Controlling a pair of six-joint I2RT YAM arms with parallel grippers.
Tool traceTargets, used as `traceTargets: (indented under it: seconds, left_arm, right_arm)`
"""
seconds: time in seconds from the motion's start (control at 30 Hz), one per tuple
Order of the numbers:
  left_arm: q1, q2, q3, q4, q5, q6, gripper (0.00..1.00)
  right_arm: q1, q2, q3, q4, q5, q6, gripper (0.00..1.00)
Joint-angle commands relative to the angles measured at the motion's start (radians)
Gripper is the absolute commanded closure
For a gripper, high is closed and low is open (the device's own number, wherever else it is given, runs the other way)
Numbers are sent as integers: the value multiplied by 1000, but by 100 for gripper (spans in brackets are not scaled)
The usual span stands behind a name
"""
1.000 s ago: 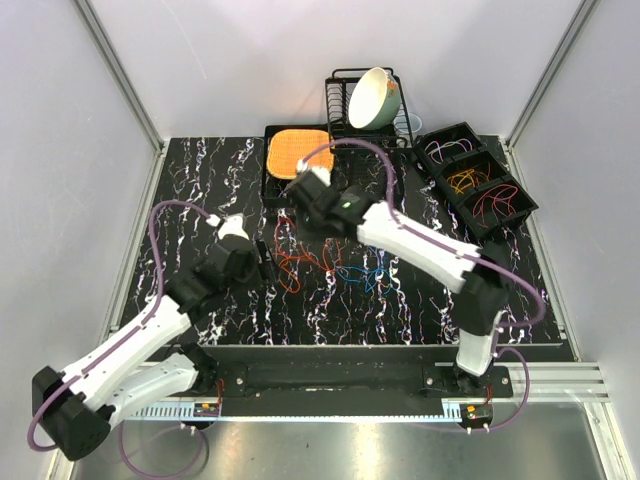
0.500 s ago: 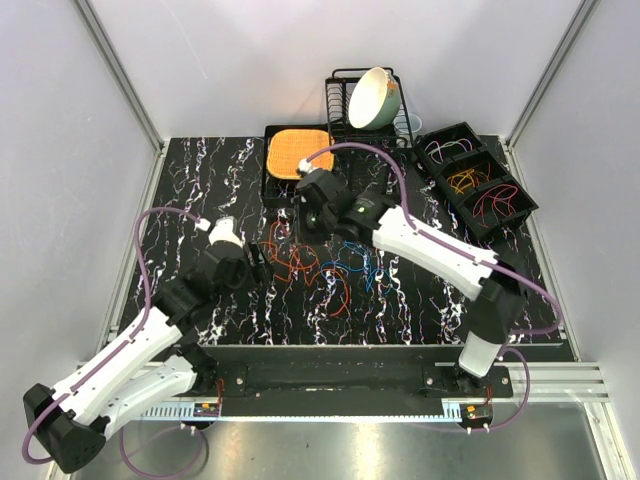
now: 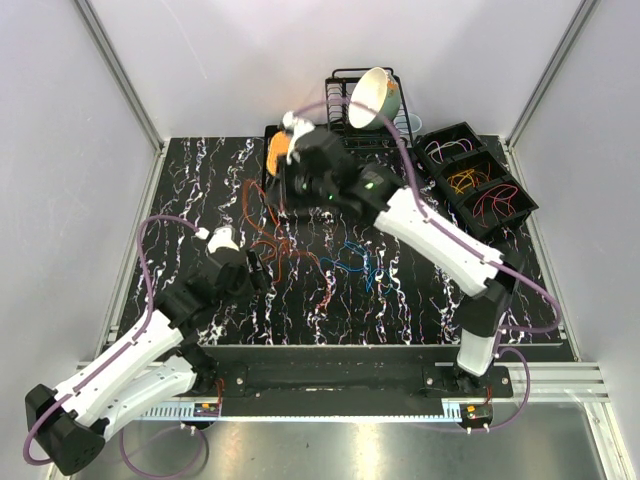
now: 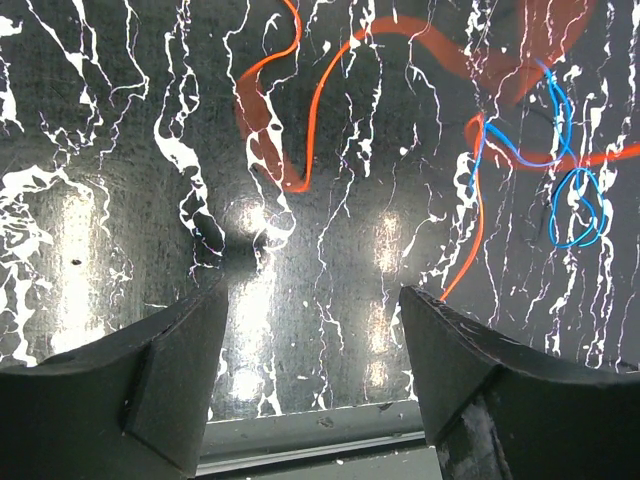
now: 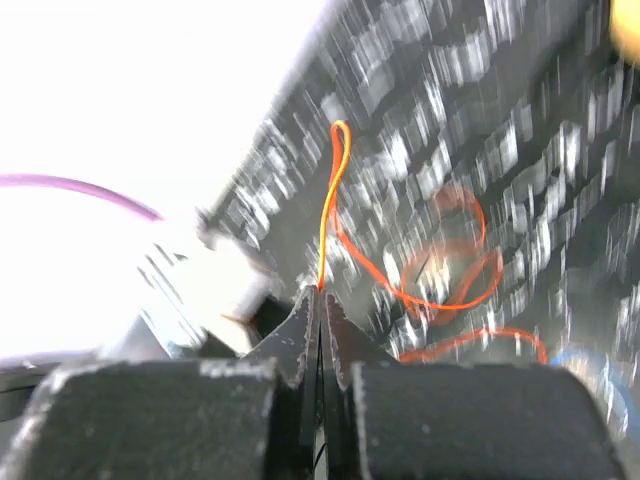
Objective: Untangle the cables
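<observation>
Cables (image 3: 318, 262) on table (image 3: 200, 180), more in black bin (image 3: 484, 147), right pincer (image 5: 320, 296) pinching orange cable (image 5: 334, 185), left pincer (image 4: 310, 330) agape, empty.

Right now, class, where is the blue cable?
In the top view, the blue cable lies mid-table, right of the orange cable that the right hand pinches.

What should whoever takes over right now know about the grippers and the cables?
Right gripper: shut on an orange cable, raised over the far side of the table.
Left gripper: open, empty, low beside the tangle.
Done: some cables sit in the divided bin.
Left: orange, red and blue cables lie tangled; pull this one free, then bin it.
</observation>
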Motion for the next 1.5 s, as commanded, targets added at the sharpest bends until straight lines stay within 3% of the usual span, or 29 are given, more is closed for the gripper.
traceTargets:
  seconds: [0.0, 0.17, 0.3, 0.4, 0.5, 0.53, 0.63, 0.87, 1.07, 1.23, 1.47]
  left_arm:
    - [4, -23, 17, 32, -44, 4, 28]
    - [4, -28, 15, 29, -50, 5, 28]
    - [4, -43, 7, 29, -61, 1, 28]
    - [5, -46, 3, 29, -69, 2, 28]
    - [4, -43, 1, 31, -72, 7, 27]
    - [4, -38, 0, 35, -73, 8, 27]
    - [4, -22, 3, 52, -70, 16, 27]
    - [4, 47, 20, 101, -40, 22, 28]
    - [4, 77, 7, 196, 43, 48, 28]
    - [-10, 90, 21, 302, 109, 88, 18]
    - [-84, 168, 102, 443, 123, 154, 12]
  right_arm:
    - [-8, -77, 206, 5, 13, -142, 100]
    - [-8, -100, 312, 25, 1, -197, 100]
    - [-8, -163, 230, 85, -3, -208, 100]
    - [-8, -291, -2, 227, 33, -222, 100]
    - [-8, -521, -389, 555, 93, -255, 100]
    - [-9, -572, -600, 750, 110, -269, 100]
    - [-35, -599, -734, 751, 211, -315, 100]
    - [-40, -550, -708, 714, 159, -338, 100]
    - [-38, -536, -483, 672, 93, -403, 100]
    - [-40, -566, -340, 682, 53, -389, 100]
    - [-38, -612, -305, 689, 12, -366, 100]
